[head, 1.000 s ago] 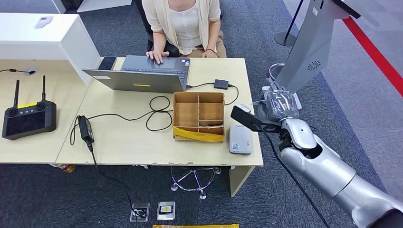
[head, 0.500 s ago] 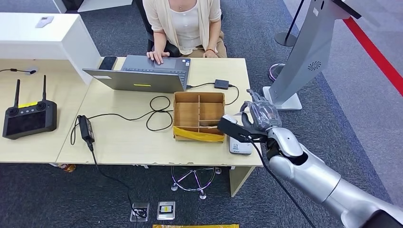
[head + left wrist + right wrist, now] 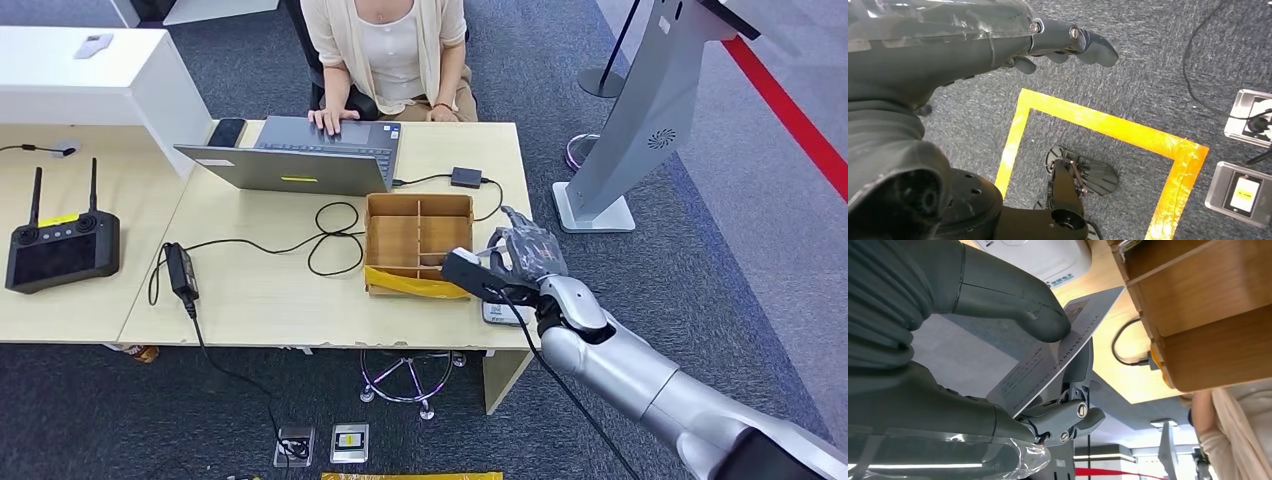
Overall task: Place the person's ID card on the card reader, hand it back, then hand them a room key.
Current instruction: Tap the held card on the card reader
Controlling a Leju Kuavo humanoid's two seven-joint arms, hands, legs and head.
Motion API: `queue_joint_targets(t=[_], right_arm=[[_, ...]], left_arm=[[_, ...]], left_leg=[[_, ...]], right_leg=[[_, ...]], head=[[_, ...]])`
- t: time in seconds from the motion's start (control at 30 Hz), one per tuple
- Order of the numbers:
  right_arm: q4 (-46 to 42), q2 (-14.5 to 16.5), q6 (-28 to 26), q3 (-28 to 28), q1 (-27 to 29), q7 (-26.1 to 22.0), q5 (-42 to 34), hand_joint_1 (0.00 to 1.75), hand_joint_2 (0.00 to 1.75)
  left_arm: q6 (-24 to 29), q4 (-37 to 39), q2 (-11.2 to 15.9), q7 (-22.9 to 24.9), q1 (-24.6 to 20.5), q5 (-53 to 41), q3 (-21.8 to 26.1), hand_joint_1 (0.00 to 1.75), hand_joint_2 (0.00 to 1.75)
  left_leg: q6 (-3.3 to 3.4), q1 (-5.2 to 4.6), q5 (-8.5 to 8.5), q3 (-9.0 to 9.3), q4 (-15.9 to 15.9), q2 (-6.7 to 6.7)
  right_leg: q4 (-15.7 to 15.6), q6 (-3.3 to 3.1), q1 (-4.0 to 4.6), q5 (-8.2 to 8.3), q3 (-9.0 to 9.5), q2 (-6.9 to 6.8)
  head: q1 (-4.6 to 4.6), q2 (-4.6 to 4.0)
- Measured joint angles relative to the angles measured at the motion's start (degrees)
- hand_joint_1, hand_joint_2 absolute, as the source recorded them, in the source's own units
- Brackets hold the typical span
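While the right hand (image 3: 522,258) pinched the ID card (image 3: 1050,362) above the card reader (image 3: 1040,256) beside the cardboard box (image 3: 418,244), the left hand (image 3: 998,40) hung with fingers open, holding nothing.

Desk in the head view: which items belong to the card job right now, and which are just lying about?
Part of the job:
ID card, pinched in the right hand
card reader, under that hand
person seated opposite

Lying about:
laptop
divided cardboard box
remote controller
phone
power adapter and cables
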Motion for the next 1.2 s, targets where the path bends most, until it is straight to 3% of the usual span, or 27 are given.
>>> queue_joint_targets(t=[0.27, 0.67, 1.2], right_arm=[[3.4, 0.3, 0.2, 0.6, 0.0, 2.6, -0.1, 1.75, 1.75], [2.2, -2.8, 2.2, 0.6, 3.2, 7.3, 1.6, 1.75, 1.75], [-1.6, -4.7, 3.7, 0.5, 7.3, 8.3, 2.9, 1.75, 1.75]], left_arm=[[0.3, 0.0, 0.0, 0.8, 0.0, -0.7, 0.0, 0.0, 0.0], [-0.5, 0.0, 0.0, 1.3, 0.0, -2.0, 0.0, 0.0, 0.0], [-0.2, 0.0, 0.2, 1.3, 0.4, -2.1, 0.0, 0.0, 0.0]], left_leg=[[0.0, 0.0, 0.0, 0.03, 0.0, 0.01], [0.0, 0.0, -0.01, 0.05, 0.0, 0.02], [0.0, 0.01, -0.01, 0.08, 0.0, 0.08]], right_leg=[[0.0, 0.0, 0.0, 0.0, -0.03, 0.02], [0.0, 0.0, 0.0, 0.0, -0.02, 0.09], [0.0, -0.01, 0.01, 0.01, 0.0, 0.16]], head=[[0.0, 0.0], [-0.01, 0.0], [-0.01, 0.0]])
